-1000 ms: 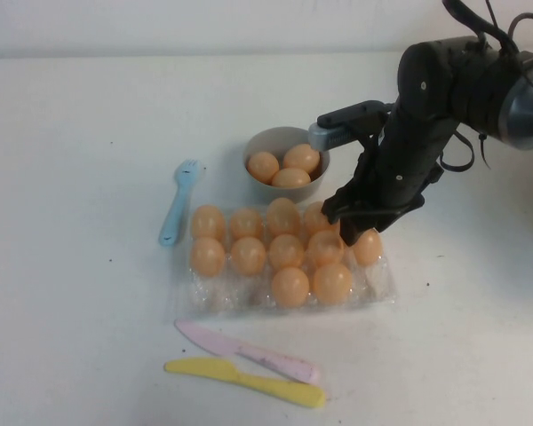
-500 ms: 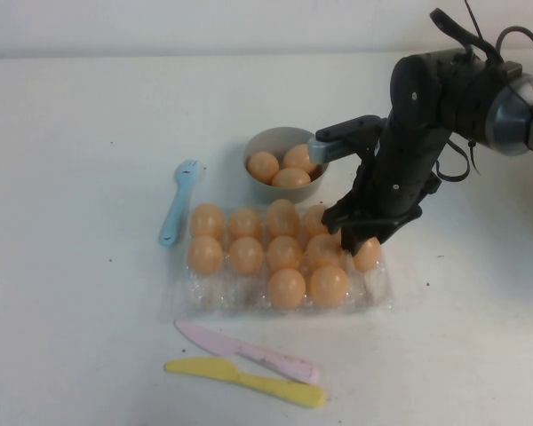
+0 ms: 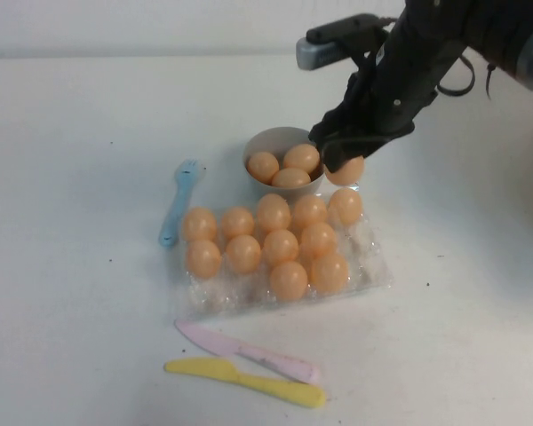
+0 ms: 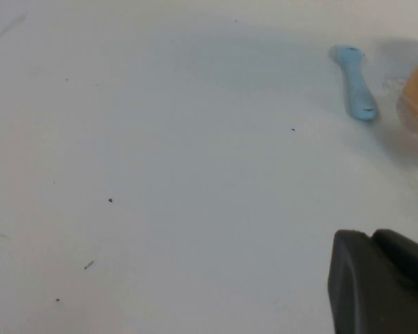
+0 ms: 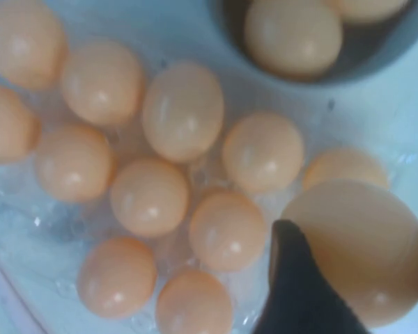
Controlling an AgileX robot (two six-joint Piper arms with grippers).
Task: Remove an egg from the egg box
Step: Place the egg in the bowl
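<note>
My right gripper hangs above the table between the grey bowl and the egg box's far right corner, shut on one pale-orange egg. In the right wrist view that egg fills the space between the dark fingers, well above the tray. The egg box is a clear crinkly plastic tray lying mid-table with several more eggs in its cups. My left gripper shows only as a dark tip over bare table, off to the tray's left.
A round grey bowl holding three eggs stands just behind the tray. A blue fork lies left of the tray. A pink knife and a yellow knife lie in front of it.
My right gripper has risen out of the tray with the egg and moved back toward the bowl. The tray has shifted slightly.
</note>
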